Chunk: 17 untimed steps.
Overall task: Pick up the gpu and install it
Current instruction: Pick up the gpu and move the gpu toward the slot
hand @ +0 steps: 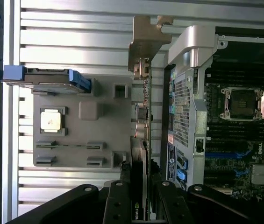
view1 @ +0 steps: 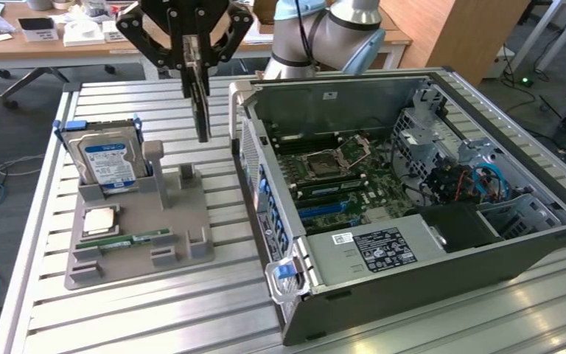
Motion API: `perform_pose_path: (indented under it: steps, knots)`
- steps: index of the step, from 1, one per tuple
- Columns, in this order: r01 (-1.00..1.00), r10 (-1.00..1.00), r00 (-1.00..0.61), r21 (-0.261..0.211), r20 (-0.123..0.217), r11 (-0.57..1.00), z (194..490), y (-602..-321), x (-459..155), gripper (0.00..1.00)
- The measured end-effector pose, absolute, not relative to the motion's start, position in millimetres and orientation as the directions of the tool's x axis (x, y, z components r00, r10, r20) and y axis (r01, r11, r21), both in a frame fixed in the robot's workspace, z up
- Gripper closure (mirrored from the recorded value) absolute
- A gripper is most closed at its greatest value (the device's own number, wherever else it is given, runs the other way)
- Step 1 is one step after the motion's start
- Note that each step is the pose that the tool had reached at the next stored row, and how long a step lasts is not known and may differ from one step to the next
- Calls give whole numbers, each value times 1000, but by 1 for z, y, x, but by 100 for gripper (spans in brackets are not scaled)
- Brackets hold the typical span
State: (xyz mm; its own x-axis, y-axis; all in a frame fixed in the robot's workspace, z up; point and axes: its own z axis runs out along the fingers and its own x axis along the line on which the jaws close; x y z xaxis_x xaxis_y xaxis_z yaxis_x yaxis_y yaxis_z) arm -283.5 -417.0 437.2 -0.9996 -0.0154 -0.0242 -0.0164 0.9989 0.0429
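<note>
Gpu [view1: 203,110] held aloft, hanging edge-down just beside the computer case [view1: 430,295].
Clamped upright between closed gripper [view1: 197,63] fingers; best kept vertical and steady, well clear of the case's near wall, without swinging.

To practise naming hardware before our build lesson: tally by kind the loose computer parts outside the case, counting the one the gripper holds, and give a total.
gpu, held in the gripper: 1
hard drive: 1
processor chip: 1
RAM stick: 1
Total: 4
</note>
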Motion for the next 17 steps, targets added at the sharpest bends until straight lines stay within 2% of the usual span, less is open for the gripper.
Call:
perform_pose_path:
  steps: [17]
  knots:
    - [-16,-15,-1000,43,-24,999,437,-416,-236,74]
